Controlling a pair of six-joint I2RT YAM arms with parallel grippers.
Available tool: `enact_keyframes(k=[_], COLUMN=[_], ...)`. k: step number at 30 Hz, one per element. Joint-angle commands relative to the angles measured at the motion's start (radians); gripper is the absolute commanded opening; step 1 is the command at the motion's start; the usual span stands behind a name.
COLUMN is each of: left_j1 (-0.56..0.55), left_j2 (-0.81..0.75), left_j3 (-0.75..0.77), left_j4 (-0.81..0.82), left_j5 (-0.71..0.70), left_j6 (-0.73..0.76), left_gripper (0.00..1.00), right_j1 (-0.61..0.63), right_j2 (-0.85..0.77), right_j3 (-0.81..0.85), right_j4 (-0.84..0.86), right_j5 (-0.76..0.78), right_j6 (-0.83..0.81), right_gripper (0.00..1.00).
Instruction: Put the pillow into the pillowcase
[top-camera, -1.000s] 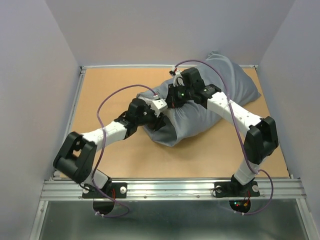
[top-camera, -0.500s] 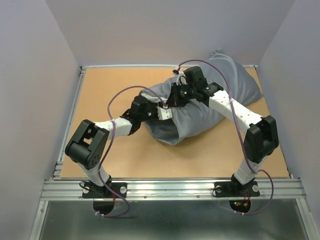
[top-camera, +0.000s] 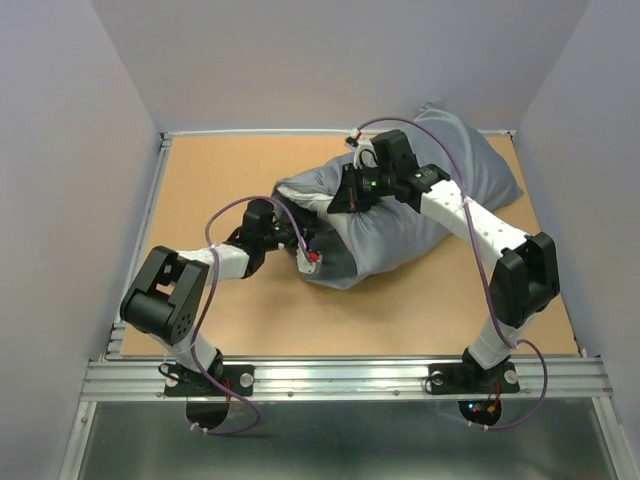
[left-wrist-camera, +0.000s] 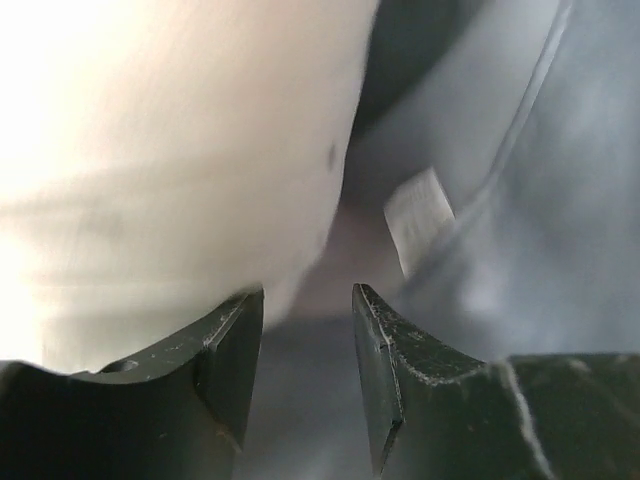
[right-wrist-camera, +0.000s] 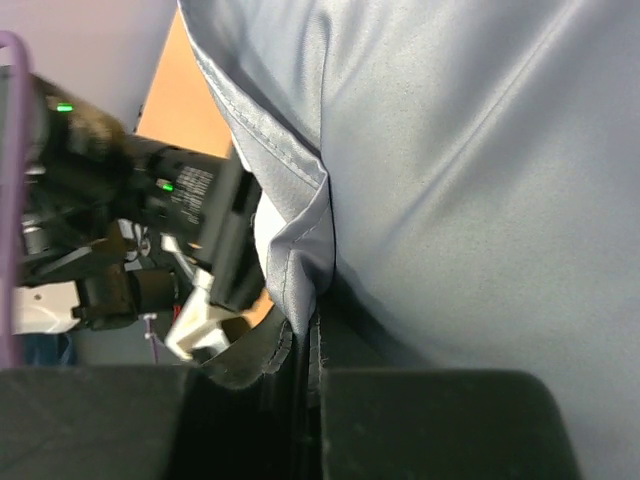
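left tool (left-wrist-camera: 305, 296), apart, newly inside pillowcase (top-camera: 392, 246), near-left to far-right; right tool (right-wrist-camera: 312, 345) tight on it

Pillowcase (top-camera: 400, 225) on table (top-camera: 220, 170), far right, pillow (left-wrist-camera: 180, 150) inside; left gripper (left-wrist-camera: 307, 300) at its left-hand mouth; right gripper (right-wrist-camera: 310, 330) on mouth's far hem.

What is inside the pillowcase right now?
The off-white pillow shows inside the pillowcase, beside the open left pincer. From above, the pillowcase covers it except at the left-hand mouth.
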Motion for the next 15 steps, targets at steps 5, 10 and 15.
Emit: enact_keyframes(k=[5,10,15], left_j1=[-0.082,-0.094,-0.077], left_j2=[0.182,0.282,0.316], left_j3=[0.136,0.237,0.386], left_j4=[-0.022,-0.087,-0.486], left_j5=[0.173,0.144,0.104], left_j6=[0.391,0.425,0.566], left_gripper=[0.52,0.5,0.4], right_j1=[0.005,0.005,0.0], right_j2=[-0.095,-0.106,-0.121], right_j3=[0.015,0.018,-0.012], right_j4=[0.09,0.089,0.089], right_j5=[-0.155,-0.189,-0.165], right_j6=[0.013,0.024,0.018], right_gripper=[0.01,0.01,0.01])
